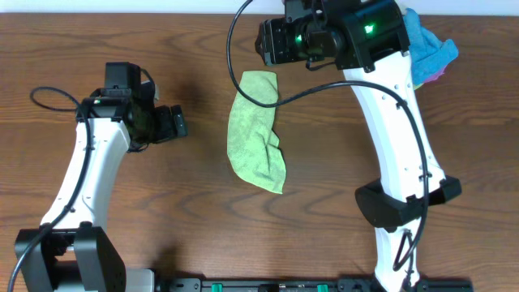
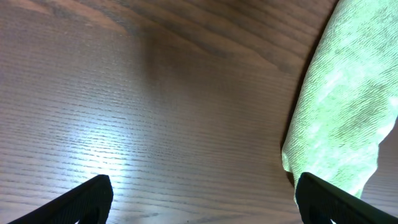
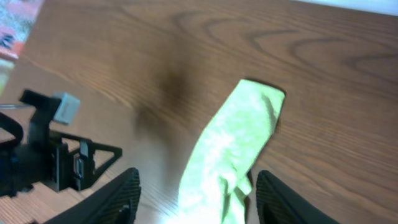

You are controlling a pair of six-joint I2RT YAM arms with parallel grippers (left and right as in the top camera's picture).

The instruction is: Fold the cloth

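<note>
The lime-green cloth lies on the wooden table in a long, narrow, rumpled strip running from the far middle toward the near middle. It also shows in the left wrist view and the right wrist view. My left gripper is open and empty, left of the cloth, apart from it. My right gripper is open and empty, above the cloth's far end; in the right wrist view the cloth shows between its fingers. No white tag is visible.
A bright blue cloth with a bit of purple cloth under it sits at the far right table edge, behind the right arm. The left arm shows in the right wrist view. Black cables loop over the table.
</note>
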